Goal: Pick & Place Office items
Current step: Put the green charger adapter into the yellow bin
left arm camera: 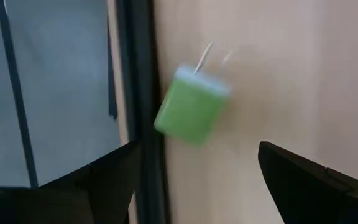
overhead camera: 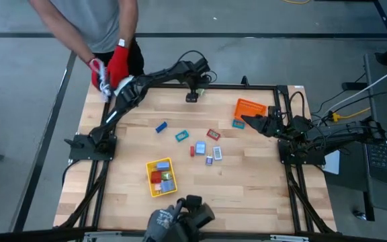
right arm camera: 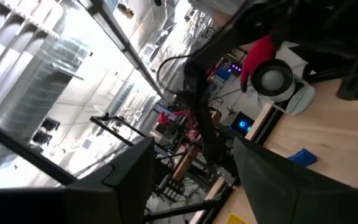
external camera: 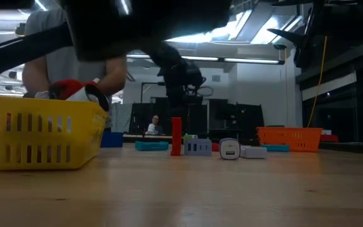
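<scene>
At the far left corner of the bench [overhead camera: 247, 175], a person's red-gloved hand [overhead camera: 117, 64] is beside the left arm [overhead camera: 109, 94], whose claw fingers stand spread wide with nothing between them. Its own camera looks down on a small green plug-shaped piece [left arm camera: 191, 106] lying loose on the wood by the bench's dark edge rail — a pickup that appears not yet begun. Toward the middle, the yellow tray [overhead camera: 160, 177] already holds a few pieces, while others — a blue block [overhead camera: 160, 126], a teal one [overhead camera: 182, 136], a red one [overhead camera: 213, 134] and a cluster beside them — lie scattered on the open bench. On the right, the right claw [overhead camera: 245, 119] hovers open and empty beside the orange tray [overhead camera: 250, 108], touching nothing. The sorting looks only partly done; the next move would likely call for lowering the left fingers squarely around the green piece, clear of the rail.
</scene>
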Motion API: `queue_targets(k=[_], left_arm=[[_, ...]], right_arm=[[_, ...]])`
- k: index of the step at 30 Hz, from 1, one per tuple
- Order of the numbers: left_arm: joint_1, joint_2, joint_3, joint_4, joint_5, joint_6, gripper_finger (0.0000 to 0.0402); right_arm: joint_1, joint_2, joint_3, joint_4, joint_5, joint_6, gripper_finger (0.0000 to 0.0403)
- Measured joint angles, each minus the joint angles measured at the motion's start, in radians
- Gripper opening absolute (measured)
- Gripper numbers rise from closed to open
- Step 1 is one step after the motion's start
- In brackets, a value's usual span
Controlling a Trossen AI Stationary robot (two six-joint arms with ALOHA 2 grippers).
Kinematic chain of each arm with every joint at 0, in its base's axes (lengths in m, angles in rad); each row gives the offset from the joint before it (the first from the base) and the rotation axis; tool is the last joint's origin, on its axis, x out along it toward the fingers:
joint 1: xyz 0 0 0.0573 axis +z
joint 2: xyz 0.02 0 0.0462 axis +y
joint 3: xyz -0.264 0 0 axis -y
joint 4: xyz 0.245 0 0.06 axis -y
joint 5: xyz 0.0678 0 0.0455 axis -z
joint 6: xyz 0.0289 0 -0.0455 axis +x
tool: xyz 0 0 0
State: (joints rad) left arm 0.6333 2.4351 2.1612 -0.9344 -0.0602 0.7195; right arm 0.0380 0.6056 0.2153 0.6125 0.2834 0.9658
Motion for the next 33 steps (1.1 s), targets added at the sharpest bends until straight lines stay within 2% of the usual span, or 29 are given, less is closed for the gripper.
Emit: queue_targets(k=[6,16,21,29,33], left_arm=[[0.013,0.012,0.0,0.085,0.018,0.04,0.0313],[0.001,0.017,0.0,0.108,0.091,0.122,0.0274],[0.017,0.04,0.001,0.082,0.1,0.106,0.026],[0.048,0.066,0.0,0.033,0.2,0.034,0.0233],[0.041,0.066,0.0,0.029,0.195,0.007,0.0208]], right_arm=[[0.0,0.0,0.0,-0.002,-0.016,-0.032,0.0226],[0.0,0.0,0.0,-0.011,-0.014,-0.032,0.0226],[0.0,0.0,0.0,-0.011,-0.015,-0.032,0.0226],[0.0,0.0,0.0,-0.02,-0.015,-0.033,0.0226],[0.0,0.0,0.0,-0.024,-0.014,-0.033,0.0226]])
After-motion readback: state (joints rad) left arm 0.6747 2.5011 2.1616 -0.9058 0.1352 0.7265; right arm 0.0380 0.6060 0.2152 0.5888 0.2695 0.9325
